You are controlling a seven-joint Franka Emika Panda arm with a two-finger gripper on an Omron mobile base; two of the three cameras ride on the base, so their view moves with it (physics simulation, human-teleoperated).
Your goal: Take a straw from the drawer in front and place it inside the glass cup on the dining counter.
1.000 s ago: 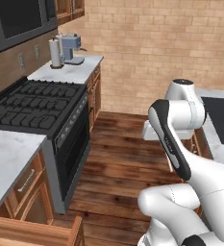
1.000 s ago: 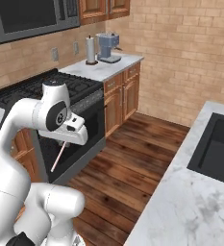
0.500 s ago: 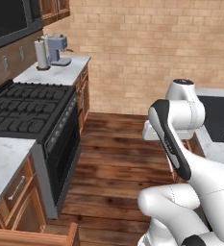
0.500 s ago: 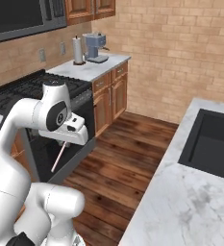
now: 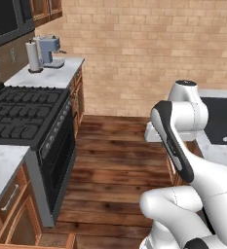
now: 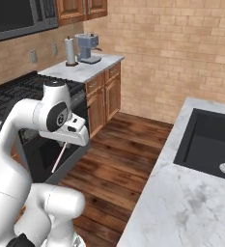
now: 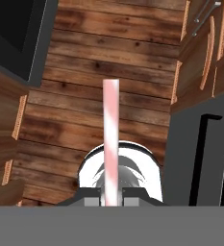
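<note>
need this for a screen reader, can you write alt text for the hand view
A thin pale pink-and-white straw rises straight up from the gripper shut on it. Below lies a dark brown plank floor, with brown wooden cabinets at the right.

The thin pale pink straw (image 7: 110, 139) hangs slanted above the wooden floor (image 7: 108, 57).

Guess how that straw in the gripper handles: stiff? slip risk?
The straw runs dead straight out of the gripper with no droop, so probably stiff and very light. Thin, smooth and round, pinched only at one end: it could pivot or slip if bumped. Set down on a flat top, it would likely roll.
</note>
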